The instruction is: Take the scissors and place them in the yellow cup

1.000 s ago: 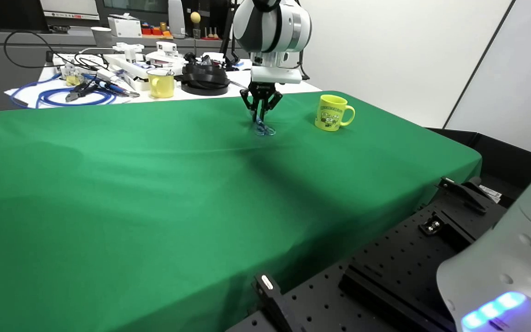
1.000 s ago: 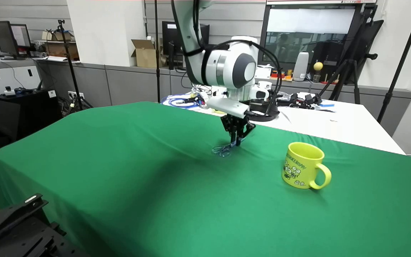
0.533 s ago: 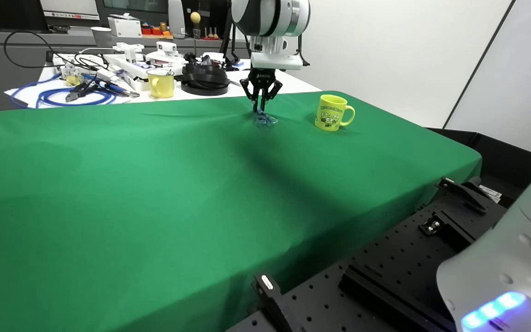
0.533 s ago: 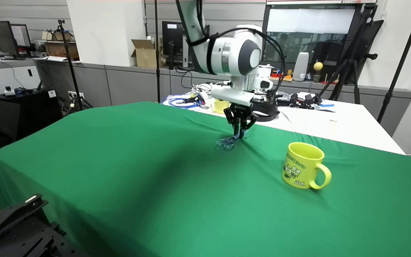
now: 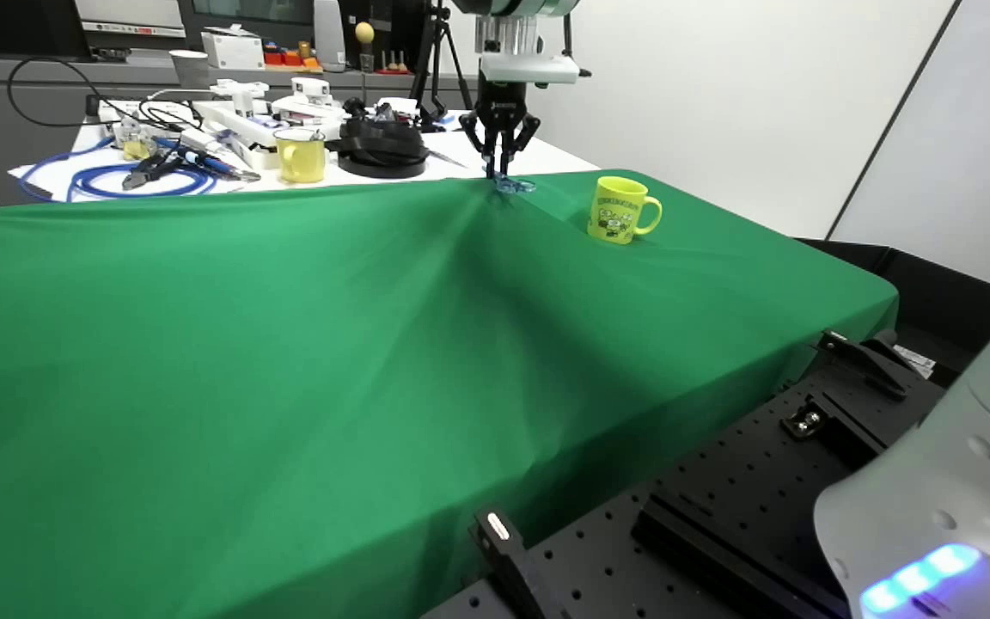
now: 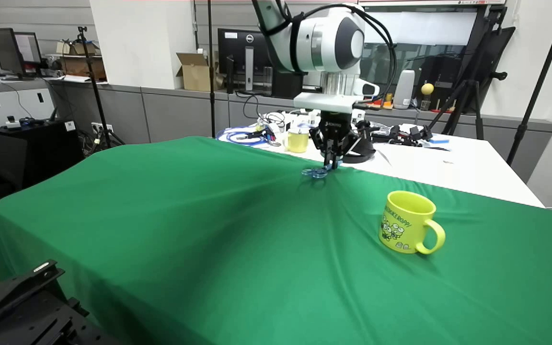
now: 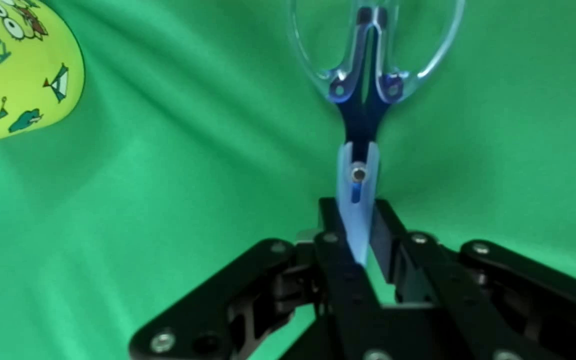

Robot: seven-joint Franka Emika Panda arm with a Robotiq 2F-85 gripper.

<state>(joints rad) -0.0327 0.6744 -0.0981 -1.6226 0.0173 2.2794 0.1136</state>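
Observation:
My gripper (image 5: 497, 170) is shut on the blades of the scissors (image 5: 516, 185). It also shows in an exterior view (image 6: 331, 164) and in the wrist view (image 7: 354, 205). The scissors (image 7: 360, 120) have clear blue handles that point away from the fingers, and a light blue blade part lies between them. The yellow cup (image 6: 403, 227) stands upright on the green cloth, apart from the gripper, with a cartoon print and side handle. It shows at the upper left of the wrist view (image 7: 23, 75).
Creases in the green cloth (image 6: 237, 249) converge at the gripper, and the cloth looks raised there. A paler cream-yellow cup (image 5: 301, 156), cables and black gear (image 5: 381, 146) stand on the white table behind.
My gripper has risen and moved toward the far edge, carrying the scissors. The cloth under it has drawn up into longer creases. The yellow cup has not moved.

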